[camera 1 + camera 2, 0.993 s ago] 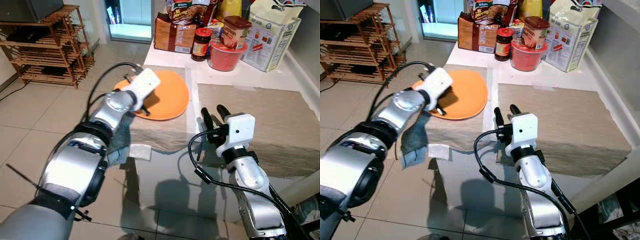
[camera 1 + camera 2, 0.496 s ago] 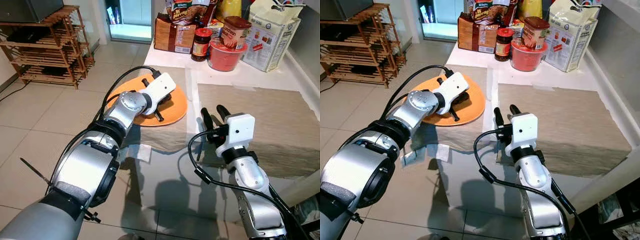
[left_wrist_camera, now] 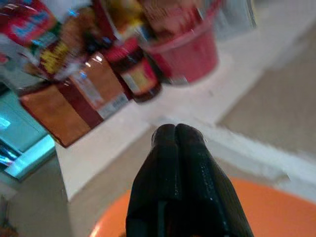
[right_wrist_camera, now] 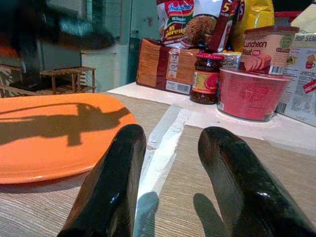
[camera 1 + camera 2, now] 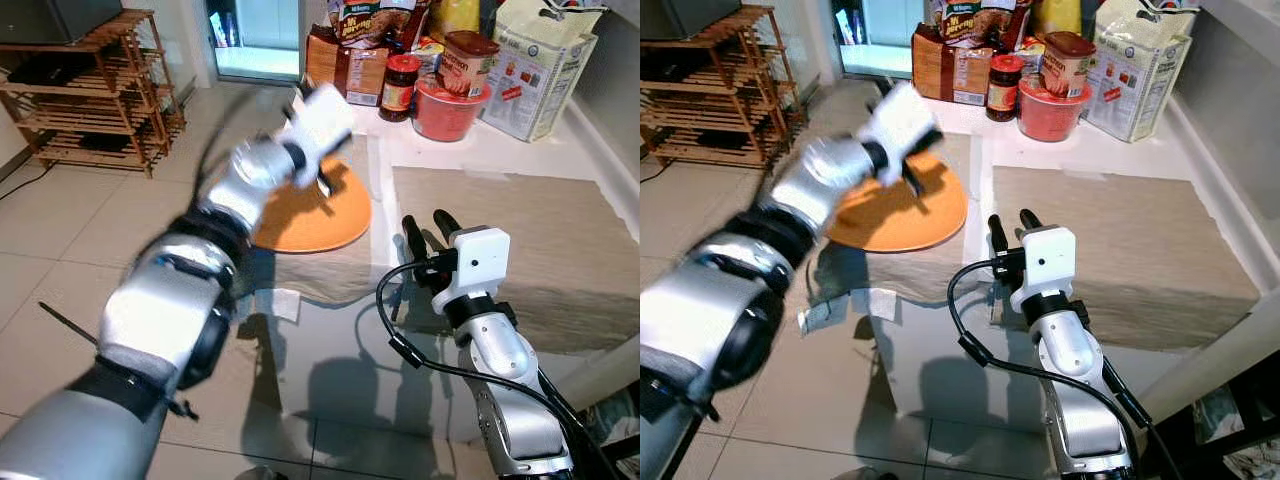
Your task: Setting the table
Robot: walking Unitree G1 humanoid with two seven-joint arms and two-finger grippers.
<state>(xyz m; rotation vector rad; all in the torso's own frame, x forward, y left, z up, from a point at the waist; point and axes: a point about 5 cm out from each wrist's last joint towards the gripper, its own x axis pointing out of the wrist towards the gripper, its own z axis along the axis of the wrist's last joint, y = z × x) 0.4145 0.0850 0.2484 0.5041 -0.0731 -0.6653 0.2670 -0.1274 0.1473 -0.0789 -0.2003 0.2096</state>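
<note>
On the table's left mat (image 5: 345, 262) lies the orange plate (image 5: 315, 215), right beneath the left gripper (image 5: 322, 183), whose fingers are pressed together above it, while the right gripper (image 5: 428, 236), fingers spread, hovers just beside its right rim.

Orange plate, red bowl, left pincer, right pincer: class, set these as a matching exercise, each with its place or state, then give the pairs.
Things:
1. orange plate
2. red bowl
3. left pincer
4. right pincer

Places or states:
A. open, at the table's near edge
B. shut, raised over the plate
C. on the left placemat
D. among the groceries at the table's far end

Pairs: 1-C, 2-D, 3-B, 4-A
</note>
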